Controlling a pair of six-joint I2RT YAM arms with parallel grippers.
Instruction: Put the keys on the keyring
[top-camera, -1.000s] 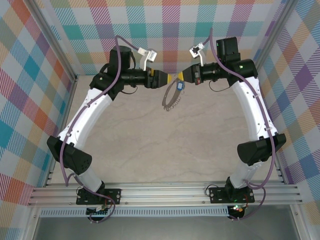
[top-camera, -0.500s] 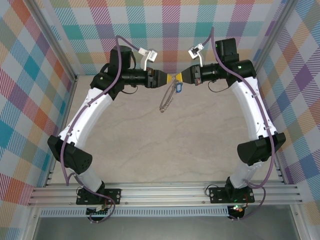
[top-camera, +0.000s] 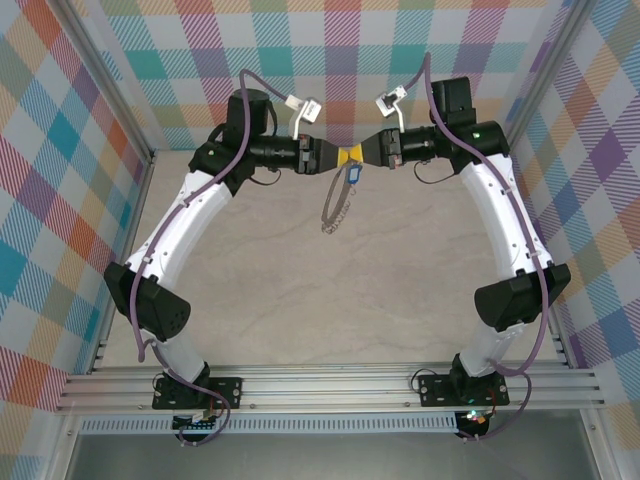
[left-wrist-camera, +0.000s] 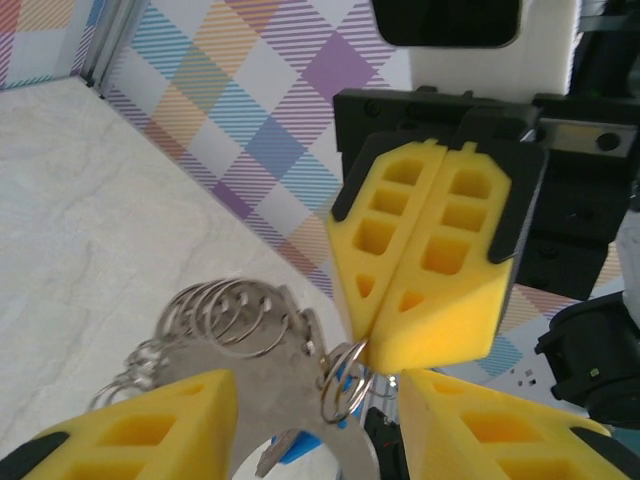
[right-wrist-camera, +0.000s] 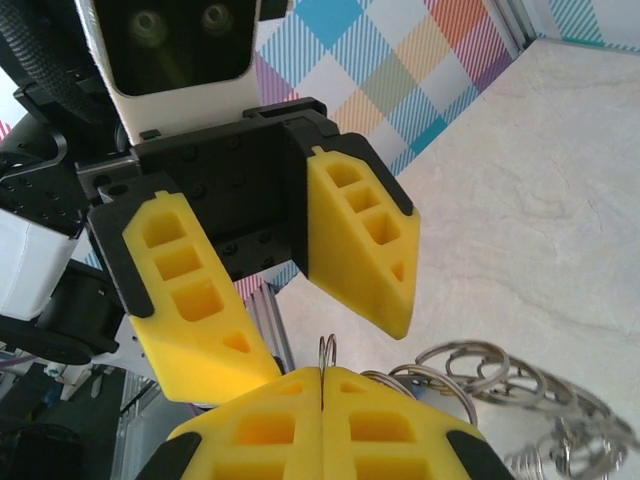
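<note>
Two grippers meet nose to nose over the pale table (top-camera: 400, 270). One large thin grey metal keyring (top-camera: 333, 205), its rim fringed with small wire loops, hangs edge-on from the right gripper (left-wrist-camera: 388, 338). That gripper's yellow pads are pressed tight together on a thin wire loop at the top of the keyring. One tiny silvery key with a blue rectangular plastic tag (top-camera: 352, 173) dangles just beside that pinch. The left gripper (right-wrist-camera: 328, 338) has its jaws partly apart, one pad on either side of the keyring; whether they touch it is hard to tell. The fringe loops overlap too much to count. The key's blade is mostly hidden behind the keyring, and its tag is cut off at the bottom edge of the left wrist view.
</note>
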